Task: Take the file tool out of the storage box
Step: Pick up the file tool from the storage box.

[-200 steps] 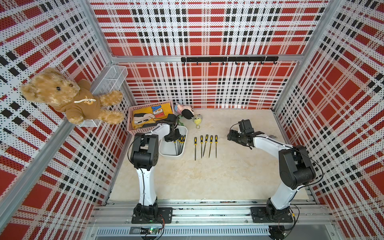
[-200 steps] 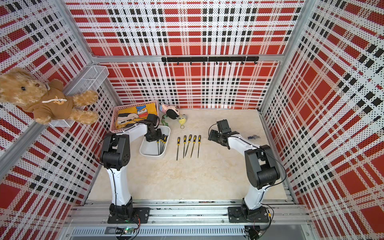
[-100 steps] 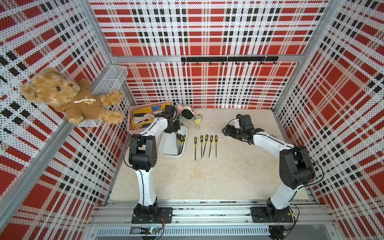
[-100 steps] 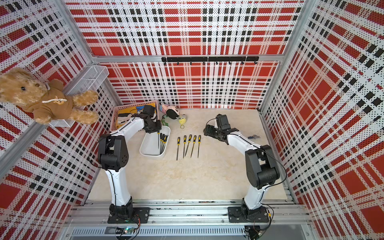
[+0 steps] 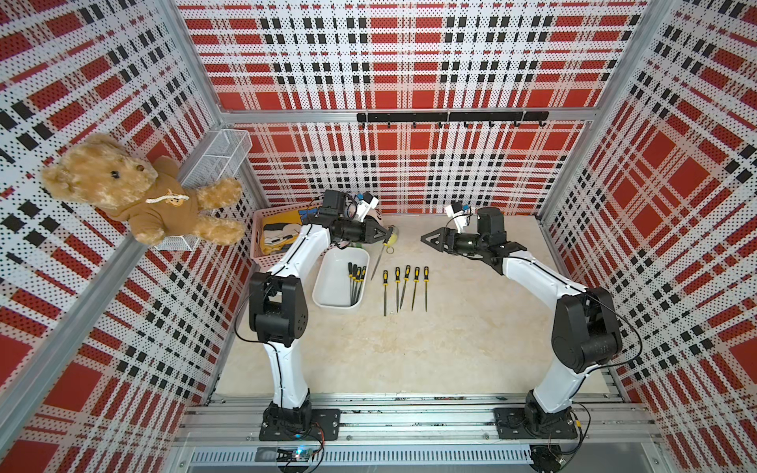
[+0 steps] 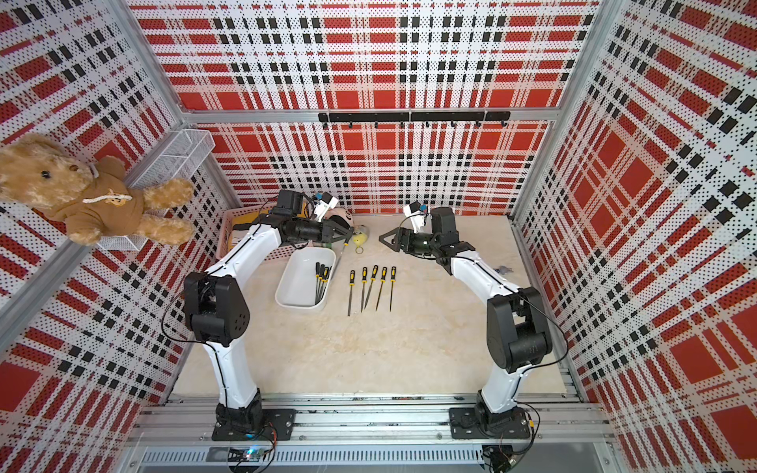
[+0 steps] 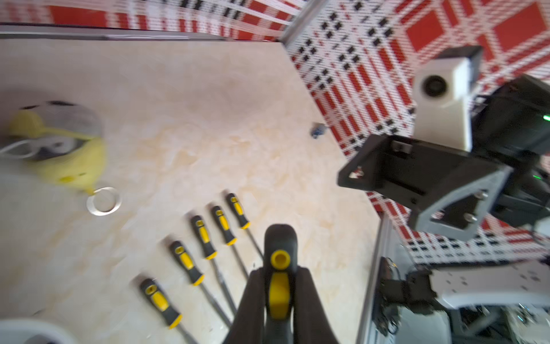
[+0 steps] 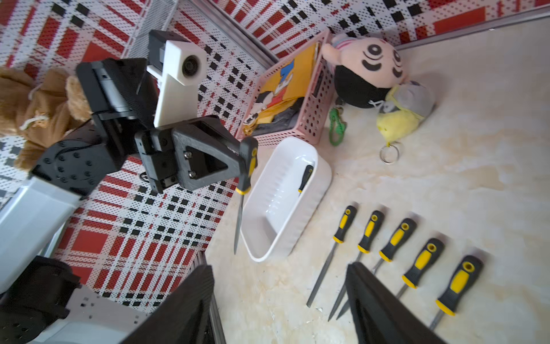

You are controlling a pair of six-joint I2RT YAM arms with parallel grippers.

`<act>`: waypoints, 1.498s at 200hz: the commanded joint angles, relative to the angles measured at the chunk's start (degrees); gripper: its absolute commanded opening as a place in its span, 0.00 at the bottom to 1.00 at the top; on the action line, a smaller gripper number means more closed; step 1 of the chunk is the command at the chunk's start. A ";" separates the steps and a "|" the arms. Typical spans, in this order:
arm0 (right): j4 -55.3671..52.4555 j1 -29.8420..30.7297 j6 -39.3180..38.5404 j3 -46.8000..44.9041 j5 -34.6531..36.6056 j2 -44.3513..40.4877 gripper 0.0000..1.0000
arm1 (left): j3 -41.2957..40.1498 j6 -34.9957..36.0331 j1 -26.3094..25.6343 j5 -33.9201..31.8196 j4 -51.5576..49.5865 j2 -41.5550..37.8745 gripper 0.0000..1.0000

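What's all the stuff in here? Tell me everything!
storage box: one, white, beside the pink basket
files in box: about four, black-yellow, along one side
loose files: five, black-yellow, rowed beside the box
lifted file: one, black-yellow, hanging from left tool
pink basket: one, pink, back corner
teddy bear: one, brown, side wall
wire basket: one, white, behind teddy
plush toys: two, pink-black and yellow-grey, at back
left tool: one, black, shut on lifted file
right tool: one, black, open

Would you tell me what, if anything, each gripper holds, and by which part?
The left gripper holds a file by its handle; the right gripper is open and empty.
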 commanded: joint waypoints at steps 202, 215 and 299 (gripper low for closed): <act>11.59 7.10 6.78 7.81 -6.24 6.93 0.47 | -6.41 4.54 -1.00 19.81 2.86 -5.36 0.00; 11.50 7.33 6.77 7.76 -6.55 7.02 0.47 | -6.46 4.54 -1.01 19.55 2.88 -5.38 0.00; 13.33 7.86 8.43 5.80 -6.68 7.11 0.35 | -6.12 4.64 -0.87 19.86 2.85 -5.59 0.00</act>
